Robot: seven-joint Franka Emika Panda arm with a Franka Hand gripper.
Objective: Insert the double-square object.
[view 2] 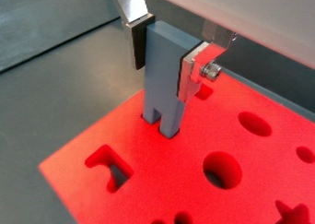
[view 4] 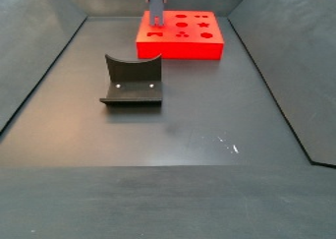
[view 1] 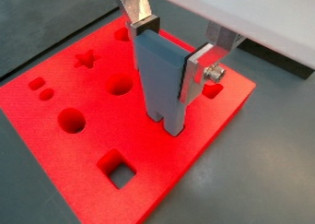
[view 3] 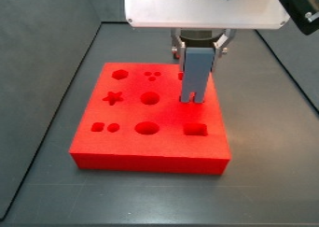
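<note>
My gripper [view 1: 172,46] is shut on the double-square object [view 1: 163,76], a slate-blue slab held upright with its two prongs pointing down. The silver fingers [view 1: 201,69] clamp its upper part. The prong tips meet the top of the red board [view 1: 185,177] near one edge, between a notched hole and the square hole. I cannot tell whether the tips are inside holes. The same grip shows in the wrist view [view 2: 167,57] with the slab [view 2: 164,89] over the board [view 2: 87,159]. In a side view the gripper [view 3: 200,46] holds the slab [view 3: 196,79] over the board [view 3: 149,147].
The red board has a star hole [view 1: 85,59], round holes [view 1: 121,85] and a square hole [view 1: 118,173]. A dark grey curved block [view 4: 132,81] stands on the dark floor, well apart from the board [view 4: 184,48]. Dark walls edge the floor.
</note>
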